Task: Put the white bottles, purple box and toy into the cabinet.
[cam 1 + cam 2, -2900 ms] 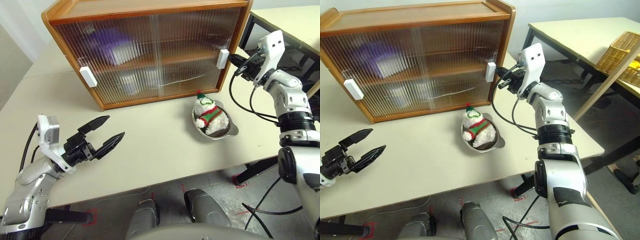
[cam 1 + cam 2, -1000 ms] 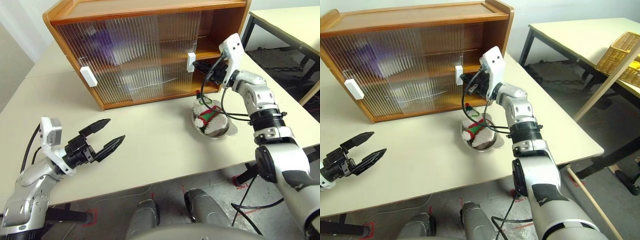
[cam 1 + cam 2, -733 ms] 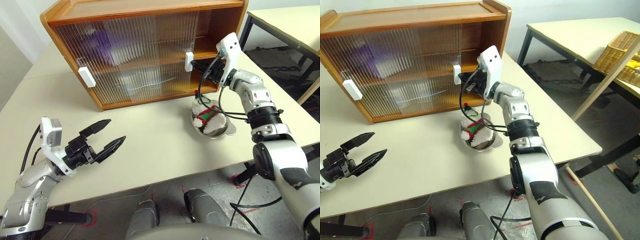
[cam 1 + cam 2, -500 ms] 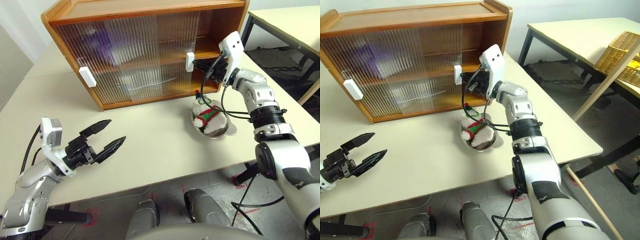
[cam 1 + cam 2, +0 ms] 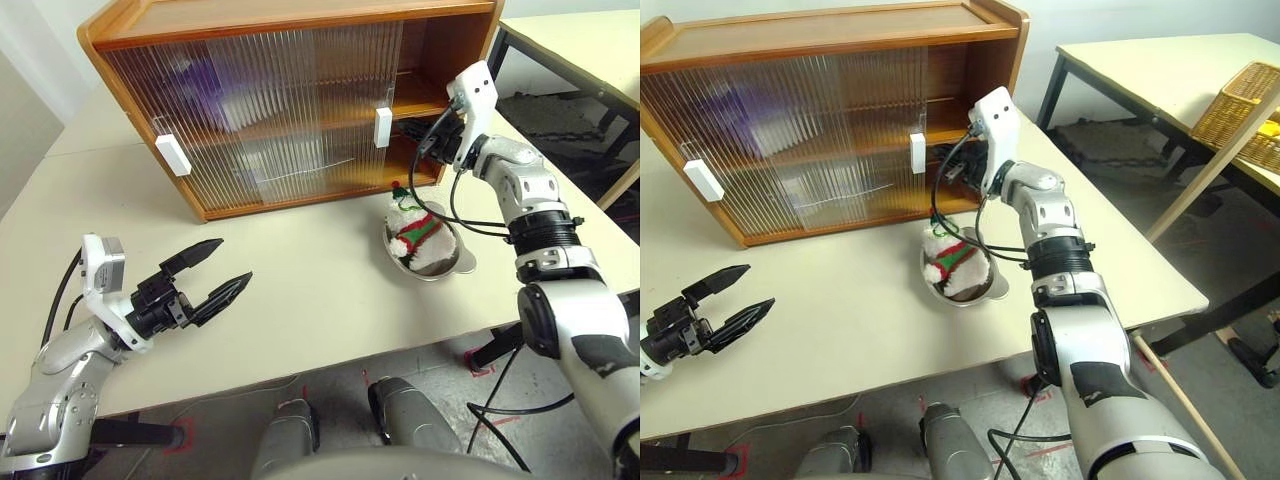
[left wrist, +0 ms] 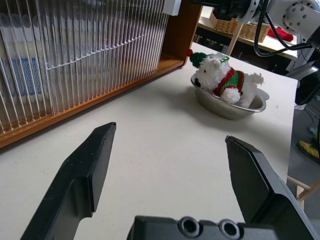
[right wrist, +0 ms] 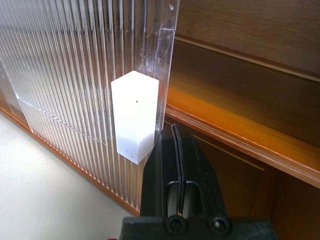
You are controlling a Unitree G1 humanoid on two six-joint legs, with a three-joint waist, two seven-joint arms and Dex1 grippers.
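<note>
The cabinet point(image 5: 300, 20) stands at the back of the table. Its right sliding door is pushed part way left, so the right end is open. My right gripper point(image 7: 176, 130) is shut and empty, right beside that door's white handle point(image 7: 135, 116), at the height of the middle shelf. The toy point(image 5: 415, 225) sits in a metal dish point(image 5: 455, 262) in front of the opening. The purple box point(image 5: 215, 80) shows blurred behind the ribbed doors on the upper shelf. A pale, blue-printed shape point(image 6: 22, 75) behind the doors may be the white bottles. My left gripper point(image 5: 230, 262) hangs open above the table's near left.
The left door's white handle point(image 5: 165, 153) is near the cabinet's left end. A second table point(image 5: 1140, 60) with a wicker basket point(image 5: 1240, 115) stands to the right. Bare tabletop point(image 5: 300, 290) lies between my left gripper and the dish.
Since the earliest frames the right door has slid left with my right gripper at its handle, opening the cabinet's right end. In the last second my right gripper has backed slightly away from the handle; my left arm stayed still.
</note>
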